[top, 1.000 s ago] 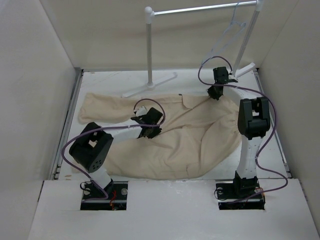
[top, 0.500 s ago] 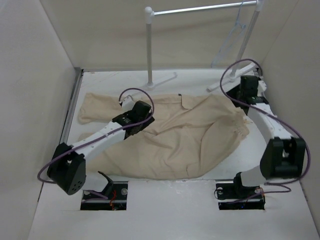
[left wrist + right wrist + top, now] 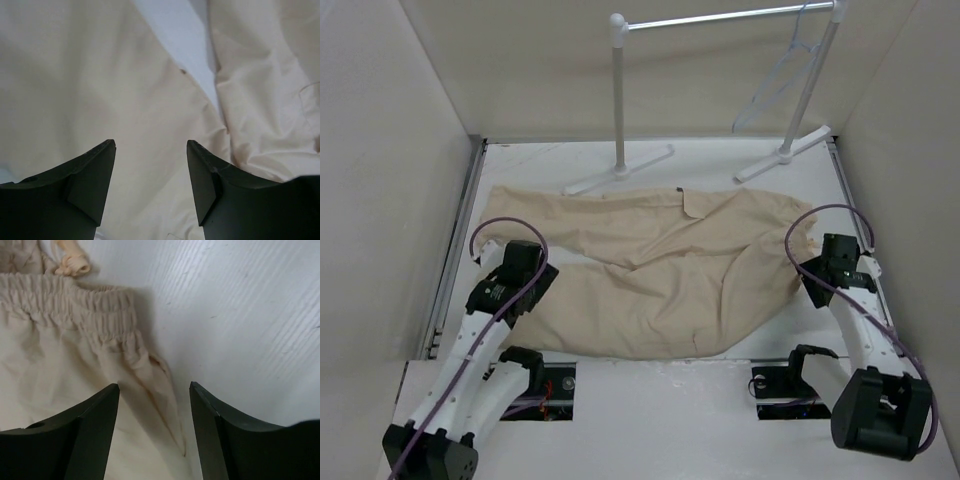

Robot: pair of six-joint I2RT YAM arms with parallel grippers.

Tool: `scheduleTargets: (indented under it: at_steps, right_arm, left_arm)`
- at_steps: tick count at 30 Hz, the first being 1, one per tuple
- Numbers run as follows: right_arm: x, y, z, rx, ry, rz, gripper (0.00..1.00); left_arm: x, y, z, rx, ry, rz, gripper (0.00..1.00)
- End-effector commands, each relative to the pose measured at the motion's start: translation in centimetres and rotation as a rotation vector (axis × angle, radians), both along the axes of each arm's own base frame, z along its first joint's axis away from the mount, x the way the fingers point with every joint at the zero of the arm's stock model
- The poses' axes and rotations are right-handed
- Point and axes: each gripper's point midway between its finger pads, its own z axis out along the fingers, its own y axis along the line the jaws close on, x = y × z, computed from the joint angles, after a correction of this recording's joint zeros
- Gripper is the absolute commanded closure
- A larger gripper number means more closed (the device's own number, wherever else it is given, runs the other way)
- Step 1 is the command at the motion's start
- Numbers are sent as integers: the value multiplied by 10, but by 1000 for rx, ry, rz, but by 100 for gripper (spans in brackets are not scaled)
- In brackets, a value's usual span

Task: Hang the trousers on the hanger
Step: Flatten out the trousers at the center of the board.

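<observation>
The beige trousers (image 3: pixel 660 270) lie spread and wrinkled across the table, legs to the left, waist to the right. The pale hanger (image 3: pixel 775 80) hangs by its hook from the rack's bar at the back right. My left gripper (image 3: pixel 532 283) is open and empty over the trousers' near-left leg; the left wrist view shows its gripper (image 3: pixel 151 145) above cloth (image 3: pixel 100 75). My right gripper (image 3: pixel 812 285) is open and empty at the waist's right edge. In the right wrist view the gripper (image 3: pixel 154 386) straddles the edge of the elastic waistband (image 3: pixel 75 300), near a drawstring end (image 3: pixel 72 262).
A white tube garment rack (image 3: pixel 618 90) with a silver bar (image 3: pixel 720 18) stands at the back, its feet on the table (image 3: pixel 720 160). Beige walls close in left, right and behind. Bare white table shows right of the waist (image 3: pixel 240 315).
Both arms have drawn back toward the near edge. The left gripper moved from the trousers' middle to the left leg. The right gripper moved from by the rack's foot to the waist's right edge.
</observation>
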Motion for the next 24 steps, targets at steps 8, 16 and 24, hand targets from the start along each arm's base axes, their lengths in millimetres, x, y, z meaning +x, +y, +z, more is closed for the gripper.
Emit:
scheduleTargets:
  at_steps: [8,16,24]
  right_arm:
    - [47,-26,-12,39,-52,43,36]
    - [25,-41,-8,58,-58,-86,96]
    - [32,-24,25,56,-187,-55,97]
  left_arm:
    - [-62,30,-37,-41,196,124,42]
    - [-90,57,-10,28,273,253,42]
    - [-112,80,-24,1,416,528,43]
